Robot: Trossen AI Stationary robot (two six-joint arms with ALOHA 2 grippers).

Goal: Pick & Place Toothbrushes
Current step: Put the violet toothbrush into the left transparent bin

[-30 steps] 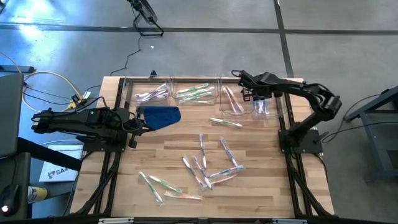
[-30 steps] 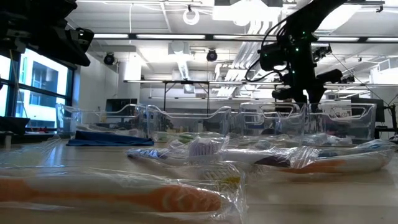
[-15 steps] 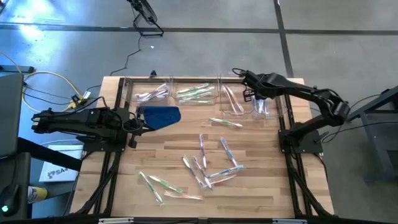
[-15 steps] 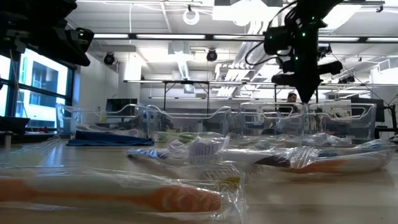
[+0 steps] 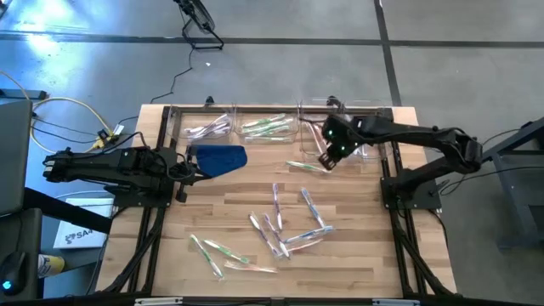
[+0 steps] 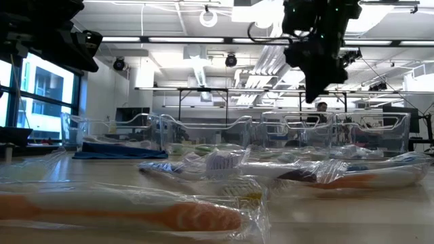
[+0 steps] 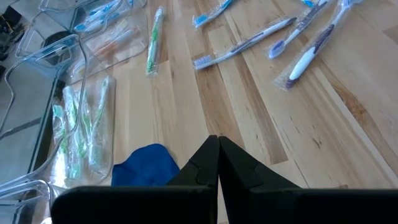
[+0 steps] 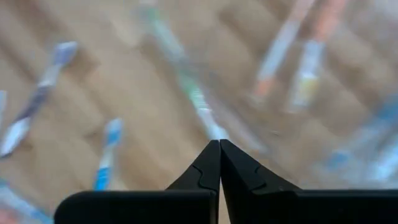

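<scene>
Swinging away from the far right bin, the right gripper [image 5: 325, 159] has come back over the front edge of the bin row and now hangs above the table with its fingers pressed together, holding nothing. Just below and ahead of it lies a green toothbrush [image 5: 308, 167], long axis running nearly across the table, tilted slightly toward the near side on its right end. Farther toward the near edge from that gripper, the loose toothbrushes [image 5: 285, 223] lie scattered in a cluster, most pointing along the table's depth or at slants, with a few more [image 5: 219, 253] off toward the near left. Behind the gripper, the clear bins [image 5: 269, 127] stand in a row along the far edge, with sorted brushes lying inside them.

Open wood lies between the cluster and the bin row, and on the right side up to the table's edge. The left gripper [image 7: 217, 155] waits at the table's left side, fingers closed together, with the blue cloth [image 5: 218, 158] just ahead of it.

The table [image 5: 357, 246] is pale wood planks; the low view shows a big workshop with ceiling lights behind it.
</scene>
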